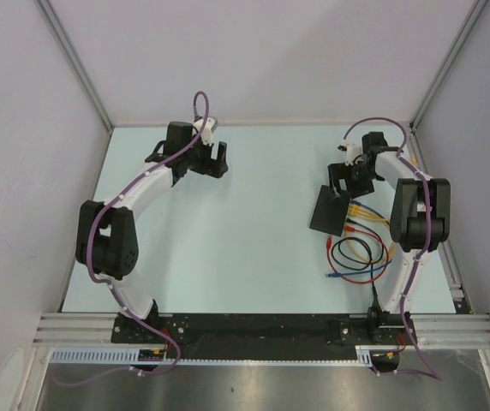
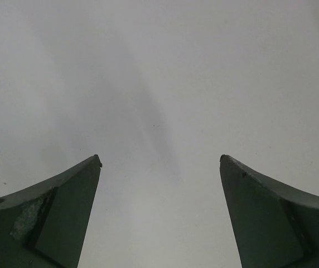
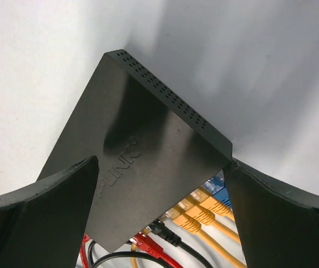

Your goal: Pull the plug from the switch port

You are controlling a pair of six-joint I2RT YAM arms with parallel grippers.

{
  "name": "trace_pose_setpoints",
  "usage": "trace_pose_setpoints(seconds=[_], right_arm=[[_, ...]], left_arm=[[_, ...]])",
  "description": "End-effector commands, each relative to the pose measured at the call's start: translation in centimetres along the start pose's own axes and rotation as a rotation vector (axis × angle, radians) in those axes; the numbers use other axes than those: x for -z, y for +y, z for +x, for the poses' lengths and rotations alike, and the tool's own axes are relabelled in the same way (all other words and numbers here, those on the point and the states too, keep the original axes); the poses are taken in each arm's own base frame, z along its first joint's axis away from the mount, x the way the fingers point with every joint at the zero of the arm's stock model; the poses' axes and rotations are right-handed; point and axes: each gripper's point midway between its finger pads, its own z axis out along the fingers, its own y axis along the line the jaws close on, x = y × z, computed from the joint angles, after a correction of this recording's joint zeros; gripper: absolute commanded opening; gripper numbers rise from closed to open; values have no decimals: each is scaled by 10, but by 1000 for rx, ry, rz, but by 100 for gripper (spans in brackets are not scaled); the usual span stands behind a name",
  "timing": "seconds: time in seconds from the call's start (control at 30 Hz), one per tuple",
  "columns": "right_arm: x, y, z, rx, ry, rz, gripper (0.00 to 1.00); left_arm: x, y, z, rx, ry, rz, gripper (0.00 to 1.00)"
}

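The switch point(image 3: 137, 151), a flat matte-black box, lies on the pale table at the right point(image 1: 331, 211). Along its right edge several plugs sit in its ports: yellow plugs point(image 3: 196, 215), a blue one point(image 3: 218, 190), a black one point(image 3: 165, 231) and a red one point(image 3: 148, 248). My right gripper point(image 3: 162, 162) is open just above the switch, its jaws spread about as wide as the box; the right fingertip point(image 3: 237, 173) is at the switch's corner. From above, the right gripper point(image 1: 345, 175) hangs at the switch's far end. My left gripper point(image 2: 160, 159) is open over bare table at the far left point(image 1: 215, 163).
Loose loops of yellow, blue, black and red cable point(image 1: 356, 257) lie between the switch and the right arm's base. Pale walls enclose the table on three sides, with the right wall close behind the right arm.
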Motion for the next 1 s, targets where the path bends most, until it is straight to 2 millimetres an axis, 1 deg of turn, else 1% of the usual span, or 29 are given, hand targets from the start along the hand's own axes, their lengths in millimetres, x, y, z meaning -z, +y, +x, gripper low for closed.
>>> trace_pose_setpoints(seconds=[0.0, 0.03, 0.07, 0.13, 0.17, 0.3, 0.4, 0.47, 0.5, 0.57, 0.6, 0.67, 0.73, 0.77, 0.8, 0.83, 0.87, 0.9, 0.93, 0.97], right_arm=[[-2, 28, 1, 38, 14, -52, 97], [-4, 35, 2, 47, 20, -64, 97], [-5, 38, 1, 49, 20, -67, 97], [-7, 44, 1, 57, 25, -73, 97], [-8, 46, 2, 58, 28, -73, 97], [-10, 49, 1, 63, 26, -74, 99], [-6, 45, -9, 69, -3, -43, 100], [1, 47, -16, 76, -22, -55, 100], [10, 46, -24, 82, -50, -60, 100], [21, 50, -27, 112, -60, -79, 100], [32, 51, -28, 125, -69, -73, 100], [42, 45, -26, 188, -66, -37, 100], [55, 37, -19, 225, -46, 25, 100], [58, 35, -14, 268, -32, 30, 100], [61, 34, -4, 282, -2, 26, 99], [66, 29, 6, 291, 14, 41, 97], [70, 24, 10, 334, 21, 45, 90], [74, 23, 20, 346, 41, 26, 84], [80, 17, 25, 349, 31, 5, 76], [86, 14, 30, 358, 31, 8, 64]], left_arm=[[6, -2, -17, -13, -47, 14, 94], [5, -2, -14, -11, -39, 16, 93], [5, -2, -16, -11, -39, 16, 93], [4, -2, -13, -9, -31, 15, 93], [3, -2, -8, -7, -24, 13, 93], [4, -2, -6, -10, -25, 16, 93], [6, -4, -4, -25, -23, 27, 93], [9, -9, -4, -35, -26, 54, 93], [10, -12, -5, -34, -28, 67, 93], [13, -21, -7, -32, -28, 113, 93], [14, -24, -2, -18, -10, 131, 93], [16, -34, -1, -3, 0, 176, 92], [19, -40, -2, 38, -2, 190, 92], [20, -47, 2, 64, 4, 223, 92], [19, -56, 4, 71, 6, 253, 92], [19, -63, 7, 63, 12, 274, 91], [19, -71, 13, 48, 29, 297, 91], [15, -83, 18, -11, 46, 322, 91], [16, -87, 25, -25, 83, 324, 91], [16, -91, 16, -42, 79, 320, 91]])
